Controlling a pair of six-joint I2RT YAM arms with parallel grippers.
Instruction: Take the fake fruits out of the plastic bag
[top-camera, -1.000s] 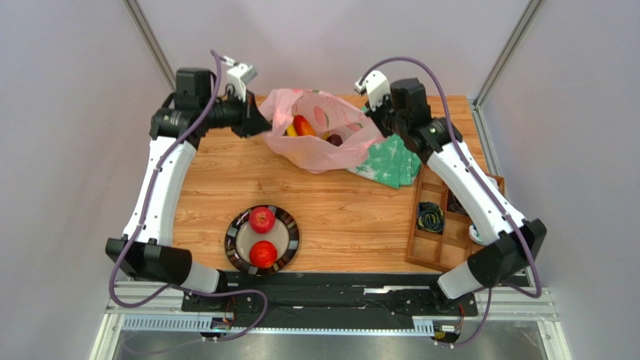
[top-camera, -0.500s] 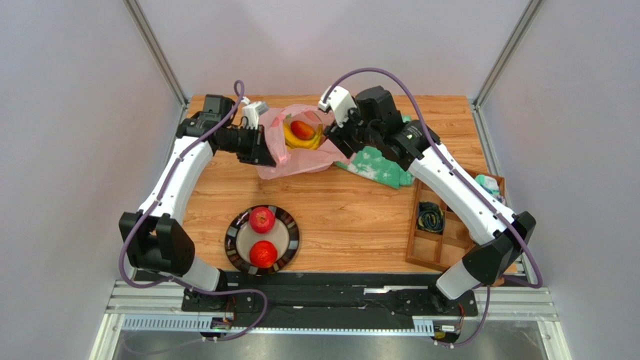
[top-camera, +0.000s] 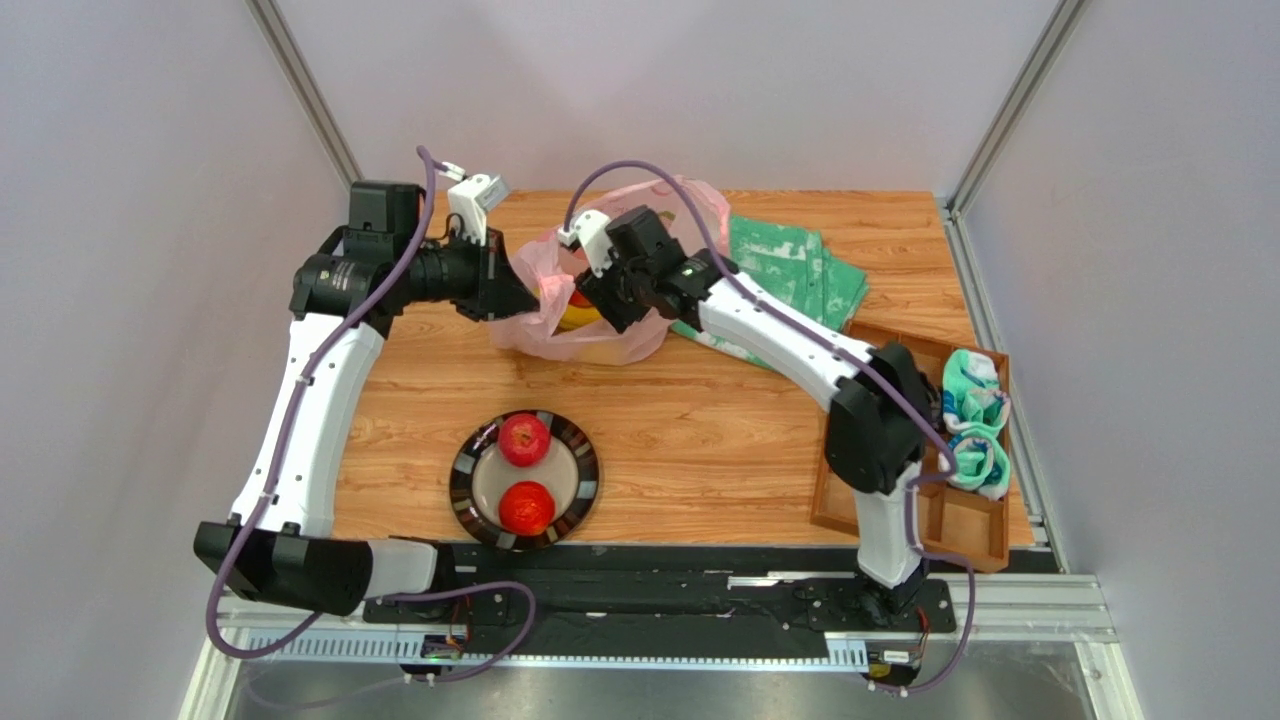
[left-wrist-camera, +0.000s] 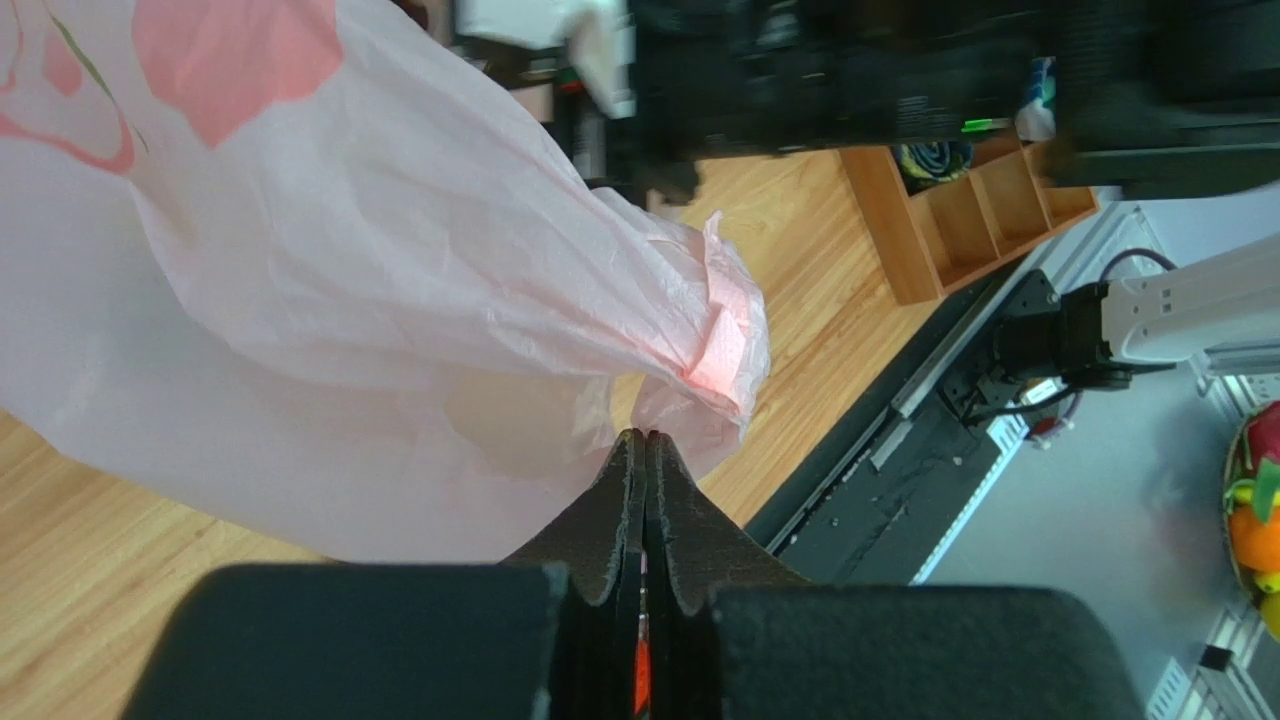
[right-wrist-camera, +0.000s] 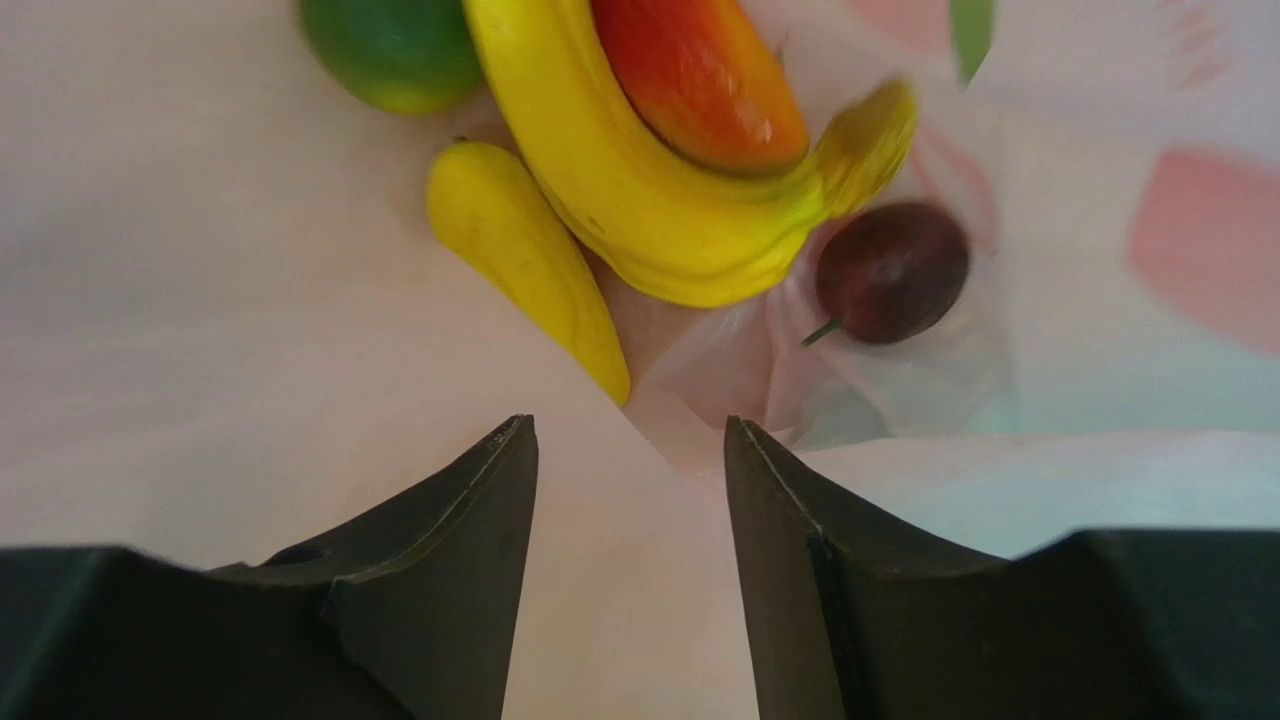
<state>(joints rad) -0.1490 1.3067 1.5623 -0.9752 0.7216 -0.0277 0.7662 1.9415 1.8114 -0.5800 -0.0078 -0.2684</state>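
- Top: plastic bag (top-camera: 609, 333) lies far-centre on the desk (top-camera: 706, 435). Pink, thin, floppy, so the rim needs holding. Left hand (top-camera: 504, 288) at its left rim, right hand (top-camera: 589, 293) in the mouth.
- Left wrist: left hand (left-wrist-camera: 646, 447) clenched on bag film.
- Right wrist: right hand (right-wrist-camera: 628, 450) released, empty, over the fake fruits (right-wrist-camera: 661, 210) in the bag: bananas (right-wrist-camera: 526, 255), mango (right-wrist-camera: 699, 75), plum (right-wrist-camera: 891, 270). Glossy, light, probably slippery. Banana mid-curve looks the best grip.

Pale lilac walls (top-camera: 135, 300) close around my wooden surface (top-camera: 706, 428); slanting metal posts (top-camera: 308, 93) rise at its far corners under even light.
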